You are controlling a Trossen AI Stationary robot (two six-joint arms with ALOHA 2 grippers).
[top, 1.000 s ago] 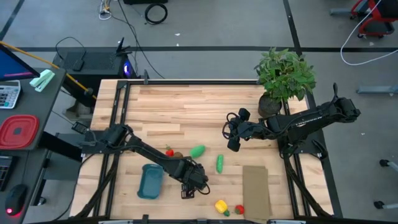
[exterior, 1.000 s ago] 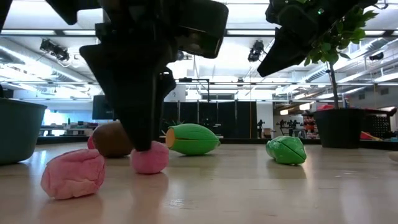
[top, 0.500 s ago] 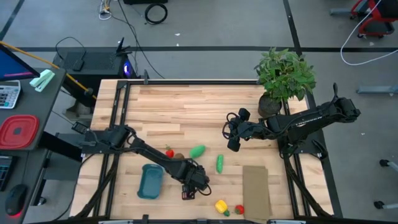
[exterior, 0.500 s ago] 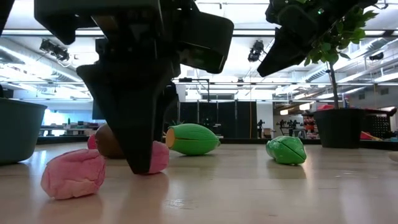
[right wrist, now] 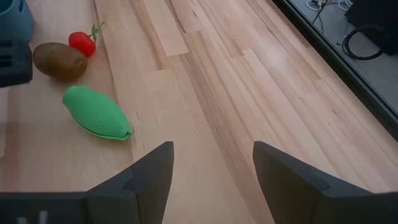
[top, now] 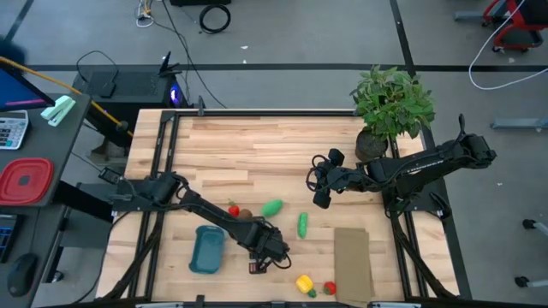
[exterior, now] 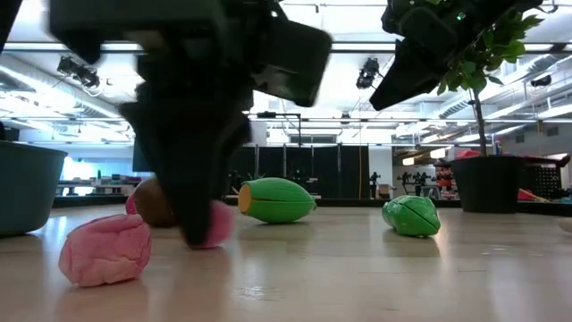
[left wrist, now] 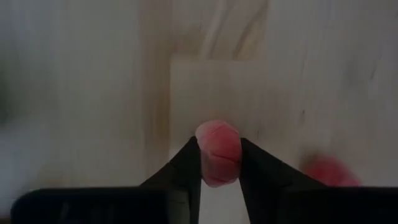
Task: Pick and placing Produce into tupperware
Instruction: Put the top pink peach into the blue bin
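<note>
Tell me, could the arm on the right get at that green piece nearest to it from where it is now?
Probably yes. The right gripper hangs open above bare wood, and the green piece lies in the open on the table with nothing between them. The left gripper is busy nearer the front edge, shut on a pink piece.

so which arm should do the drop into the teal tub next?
Left. Its pincer is already shut on a pink piece, right beside the teal tub. The right pincer hangs open and empty, farther away near the plant.

The pale wooden table [top: 257,145] has a smooth planked surface; the green piece [right wrist: 97,113] looks finely ribbed and matt.
</note>
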